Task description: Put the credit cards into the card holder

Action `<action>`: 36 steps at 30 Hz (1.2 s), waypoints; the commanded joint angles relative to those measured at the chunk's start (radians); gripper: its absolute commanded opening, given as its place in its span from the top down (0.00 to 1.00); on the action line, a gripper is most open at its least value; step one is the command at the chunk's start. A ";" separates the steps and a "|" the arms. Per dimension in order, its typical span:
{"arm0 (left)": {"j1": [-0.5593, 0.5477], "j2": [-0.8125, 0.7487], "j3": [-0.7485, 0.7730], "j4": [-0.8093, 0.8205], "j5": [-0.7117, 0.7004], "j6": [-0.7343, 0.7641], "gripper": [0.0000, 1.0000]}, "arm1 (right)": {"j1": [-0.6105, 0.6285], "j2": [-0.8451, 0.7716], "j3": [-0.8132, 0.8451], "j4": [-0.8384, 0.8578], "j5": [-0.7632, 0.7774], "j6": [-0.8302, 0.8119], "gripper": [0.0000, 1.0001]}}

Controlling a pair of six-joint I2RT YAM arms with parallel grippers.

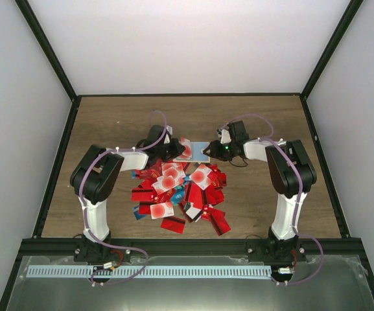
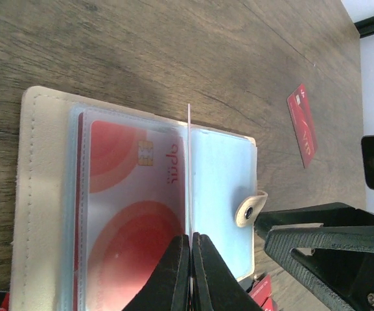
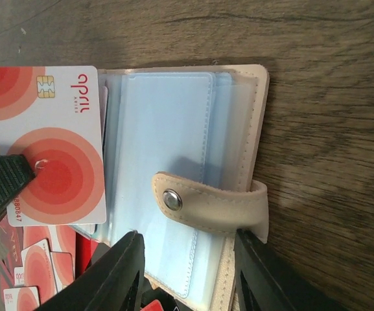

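Credit cards [image 1: 177, 194] lie heaped on the worktop [image 1: 271, 123], on the arm-base side of the card holder [image 3: 174, 129]. The holder lies open with its clear sleeves [image 3: 164, 116] up and its snap strap [image 3: 206, 208] folded across them. My left tool [image 2: 190, 243] is closed tight on the end of one white card with red rings [image 3: 50, 142], which stands on edge over the holder. I judge the card light, stiff and slick, so an end grip suits it and leaves the leading edge free. The sleeves look soft and may buckle. My right tool [image 3: 187, 243] stands half spread astride the holder's strap side. I cannot tell whether it clamps the cover. The sleeve mouths are hard to make out, though a sleeved card [image 2: 128, 207] shows in one.
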 commanded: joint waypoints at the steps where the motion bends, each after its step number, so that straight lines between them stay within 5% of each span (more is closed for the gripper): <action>1: 0.002 0.025 0.004 0.063 0.004 -0.018 0.96 | -0.003 0.028 0.028 -0.009 -0.017 0.000 0.59; 36: -0.004 0.114 0.044 0.019 0.142 -0.077 0.96 | -0.004 0.054 0.055 -0.020 -0.043 -0.002 0.61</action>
